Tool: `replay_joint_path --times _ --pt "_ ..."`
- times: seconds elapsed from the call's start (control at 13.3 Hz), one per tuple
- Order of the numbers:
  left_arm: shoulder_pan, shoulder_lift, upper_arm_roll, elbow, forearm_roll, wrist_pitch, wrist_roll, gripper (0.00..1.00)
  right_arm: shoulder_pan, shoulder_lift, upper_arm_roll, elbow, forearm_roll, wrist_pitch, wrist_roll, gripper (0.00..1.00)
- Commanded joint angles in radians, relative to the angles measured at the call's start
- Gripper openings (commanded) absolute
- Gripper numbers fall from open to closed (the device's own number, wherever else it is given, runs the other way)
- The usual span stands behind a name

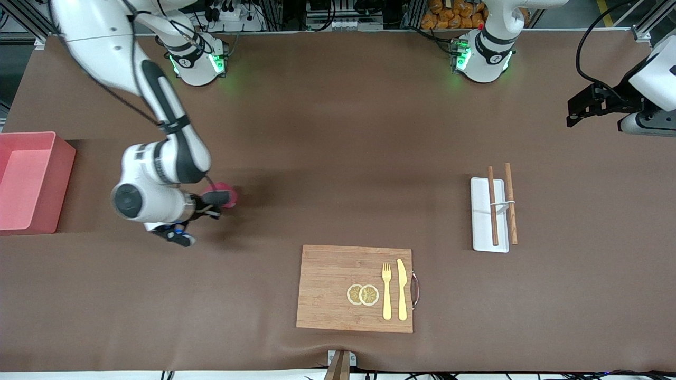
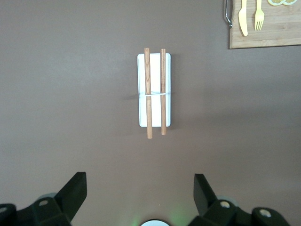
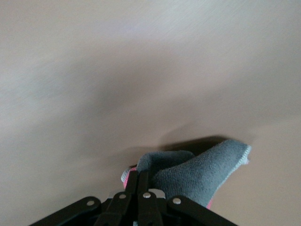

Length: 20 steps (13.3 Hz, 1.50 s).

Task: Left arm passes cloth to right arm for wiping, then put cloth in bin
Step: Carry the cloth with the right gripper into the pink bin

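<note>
- The brown counter (image 1: 338, 158) fills nearly the whole front view.
- The salmon-pink bin (image 1: 31, 182) sits at the middle of that frame's left edge, at the right arm's end of the counter.
- A wooden cutting board (image 1: 338, 295) lies low in the centre of the frame, carrying two lemon slices (image 1: 363, 294), a yellow fork (image 1: 387, 291) and a yellow knife (image 1: 402, 289).
- A flat white tray (image 1: 483, 232) lies right of centre, with two wooden sticks (image 1: 492, 206) laid across it.
- The right gripper (image 1: 214, 203) is at centre-left of the frame, low over the counter, its jaws clamped on the cloth (image 1: 228, 194), grey face showing in the right wrist view (image 3: 197, 176).
- The left gripper (image 1: 583, 108) waits at the upper right edge, jaws spread wide and holding nothing.
</note>
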Motion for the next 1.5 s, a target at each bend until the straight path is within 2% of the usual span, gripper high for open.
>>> replay_joint_path --times 0.0,0.22,0.38,0.6,0.75,0.9,1.12,1.27,1.43 --pt "0.011 -0.017 0.004 -0.005 0.001 0.012 -0.007 1.0 0.03 -0.026 -0.011 -0.026 0.03 0.015 0.076 0.0" --pt "0.015 -0.003 0.002 0.037 -0.003 0.012 -0.02 1.0 0.009 -0.087 -0.019 -0.02 0.026 -0.073 0.052 0.0" --pt "0.012 -0.002 -0.001 0.043 -0.009 0.01 -0.026 1.0 -0.071 -0.139 -0.02 -0.015 0.016 -0.132 -0.045 0.0" --pt "0.006 -0.002 -0.005 0.043 -0.012 0.01 -0.061 1.0 -0.206 -0.2 -0.033 -0.013 -0.002 -0.181 -0.27 0.0" --pt "0.006 -0.002 -0.007 0.042 -0.014 0.007 -0.064 1.0 -0.288 -0.254 -0.051 -0.015 -0.084 -0.218 -0.442 0.0" --pt "0.011 -0.002 -0.007 0.038 -0.014 0.007 -0.058 1.0 -0.386 -0.302 -0.057 -0.01 -0.129 -0.279 -0.639 0.0" --pt "0.012 -0.002 -0.007 0.034 -0.014 0.004 -0.058 1.0 -0.575 -0.305 -0.072 0.091 -0.152 -0.369 -1.005 0.0" --pt "0.003 -0.002 -0.009 0.035 -0.012 0.004 -0.063 1.0 -0.666 -0.302 -0.074 0.173 -0.25 -0.417 -1.155 0.0" --pt "0.004 -0.002 -0.009 0.037 -0.012 0.004 -0.061 1.0 -0.772 -0.271 -0.076 0.274 -0.292 -0.413 -1.345 0.0"
